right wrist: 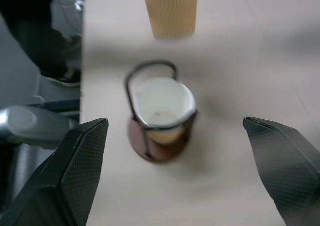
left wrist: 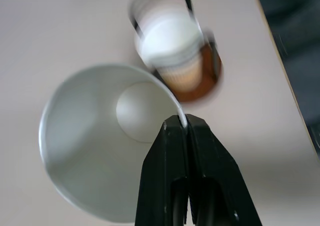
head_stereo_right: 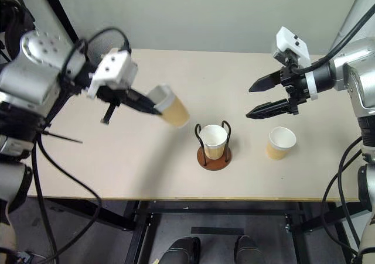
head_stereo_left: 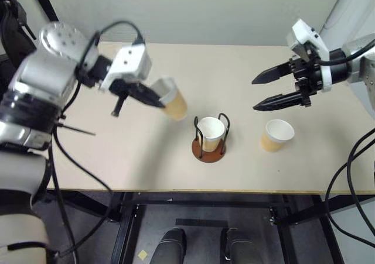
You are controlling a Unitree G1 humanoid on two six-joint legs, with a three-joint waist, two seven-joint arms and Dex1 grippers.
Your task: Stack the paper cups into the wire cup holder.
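Left gripper (head_stereo_left: 153,98): we pinch a paper cup (head_stereo_left: 173,104) by its rim, raised for stacking into the wire cup holder (head_stereo_left: 210,140). Right gripper (head_stereo_left: 265,89): spread, empty.

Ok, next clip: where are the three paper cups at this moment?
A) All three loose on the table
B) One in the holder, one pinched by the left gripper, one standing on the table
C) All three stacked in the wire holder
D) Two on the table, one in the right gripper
B: one cup sits in the wire cup holder, the left gripper pinches the rim of a second cup in the air, and a third cup stands on the table under the open right gripper.
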